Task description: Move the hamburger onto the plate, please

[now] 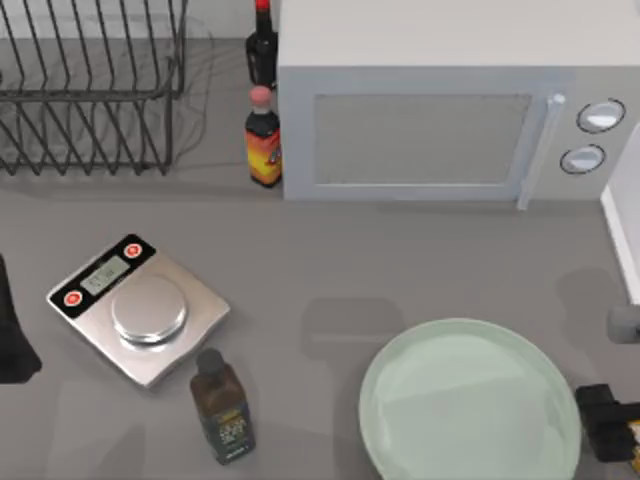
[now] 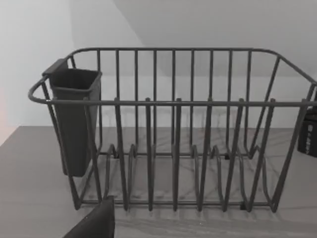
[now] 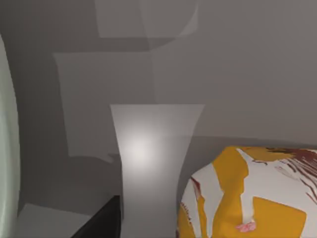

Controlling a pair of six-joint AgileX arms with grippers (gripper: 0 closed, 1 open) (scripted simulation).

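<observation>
- Top view: the pale mint-green plate (image 1: 470,400) lies on the grey table (image 1: 330,270) toward its right side, near the front edge. Just beside the plate's right rim, at the picture's right edge, sits the dark end of my right arm, the right gripper (image 1: 610,422), with a sliver of yellow from the hamburger (image 1: 634,440) beside it. Whether its fingers are apart or closed, I cannot tell.
- Top view, rest of the table: a kitchen scale (image 1: 140,310) with a round steel pan sits on the left side, and a dark labelled bottle (image 1: 222,405) is just in front of it. A white microwave (image 1: 440,110) stands at the back, with a sauce bottle (image 1: 263,140) just beside its left wall and a second dark bottle (image 1: 262,40) behind that. A wire dish rack (image 1: 90,90) fills the back left corner. My left arm is parked at the left edge, where a dark piece of it shows.
- Left wrist view: the dish rack (image 2: 173,134) stands upright ahead, with a dark cutlery cup (image 2: 74,119) hung on one end. The left gripper's fingers cannot be judged.
- Right wrist view: the hamburger (image 3: 252,198), in a yellow-and-white printed wrapper, rests on the table, apart from the plate (image 3: 7,148), whose curved rim shows at the opposite edge.
</observation>
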